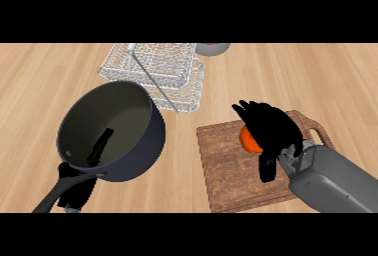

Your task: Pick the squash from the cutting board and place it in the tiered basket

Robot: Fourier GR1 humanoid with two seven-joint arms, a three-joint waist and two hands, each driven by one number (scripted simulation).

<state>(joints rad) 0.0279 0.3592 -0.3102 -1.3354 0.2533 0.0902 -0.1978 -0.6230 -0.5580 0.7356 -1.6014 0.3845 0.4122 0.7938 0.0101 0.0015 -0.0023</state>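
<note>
On the cutting board, right hand is open over the squash; tiered basket holds nothing visible.

Bright, even light falls on the pale wooden counter, with only faint soft shadows beside the dark pan and wire basket, and no glare.

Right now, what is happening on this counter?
The right robot hand is down over an orange squash on the wooden cutting board, fingers extended past it. The squash is not yet in the wire tiered basket, which stands further back. A dark saucepan sits at the left; the left robot hand shows beside its handle.
</note>
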